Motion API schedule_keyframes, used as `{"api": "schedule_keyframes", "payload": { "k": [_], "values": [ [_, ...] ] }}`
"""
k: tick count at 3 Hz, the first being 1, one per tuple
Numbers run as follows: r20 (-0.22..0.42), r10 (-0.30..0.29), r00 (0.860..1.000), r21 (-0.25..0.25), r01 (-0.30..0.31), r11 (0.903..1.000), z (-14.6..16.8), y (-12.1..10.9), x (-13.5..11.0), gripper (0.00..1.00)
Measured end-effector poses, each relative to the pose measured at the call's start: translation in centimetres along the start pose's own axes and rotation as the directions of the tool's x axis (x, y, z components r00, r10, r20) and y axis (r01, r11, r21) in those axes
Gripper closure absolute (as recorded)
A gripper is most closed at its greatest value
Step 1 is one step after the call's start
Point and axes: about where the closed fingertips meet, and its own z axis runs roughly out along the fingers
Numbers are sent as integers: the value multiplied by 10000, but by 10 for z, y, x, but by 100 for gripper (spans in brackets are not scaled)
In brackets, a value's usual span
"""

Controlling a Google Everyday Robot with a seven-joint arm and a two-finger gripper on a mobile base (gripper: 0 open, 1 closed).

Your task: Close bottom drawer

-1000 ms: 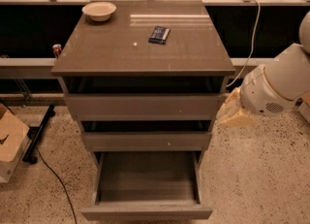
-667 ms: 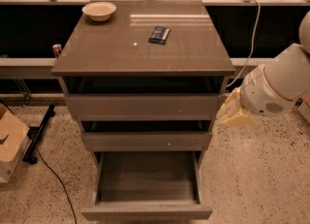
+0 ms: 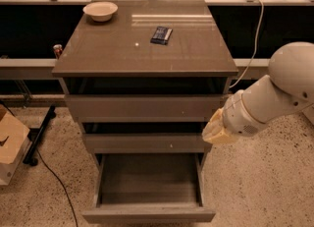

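The bottom drawer (image 3: 148, 215) of the taupe-grey cabinet (image 3: 144, 49) is pulled far out, and its wide grey box looks empty. The middle drawer (image 3: 144, 143) and the top drawer (image 3: 144, 108) above it each stand out slightly. My gripper (image 3: 217, 130), pale and at the end of a thick white arm (image 3: 274, 98), is at the cabinet's right side. It is level with the middle drawer front, above the open bottom drawer's right rear corner, and not touching the drawer front.
A pale bowl (image 3: 100, 11) and a small dark flat object (image 3: 161, 35) lie on the cabinet top. A cardboard box (image 3: 10, 142), a black stand (image 3: 40, 131) and a floor cable (image 3: 56, 184) are to the left. Speckled floor lies to the right.
My gripper has moved down and to the left, closer to the cabinet's right side. The bottom drawer is as far out as before.
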Motion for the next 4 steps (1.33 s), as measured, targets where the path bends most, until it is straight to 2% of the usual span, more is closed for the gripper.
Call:
{"api": "schedule_keyframes", "payload": {
  "k": [1,2,3,4],
  "values": [
    [615,102,9981,-277,-85,9996,59,-9,11,100],
    [934,310,9951,-546,-260,9982,98,-17,22,100],
    [934,310,9951,-546,-260,9982,98,-17,22,100],
    [727,200,9972,-691,-149,9975,116,-12,22,100]
  ]
}}
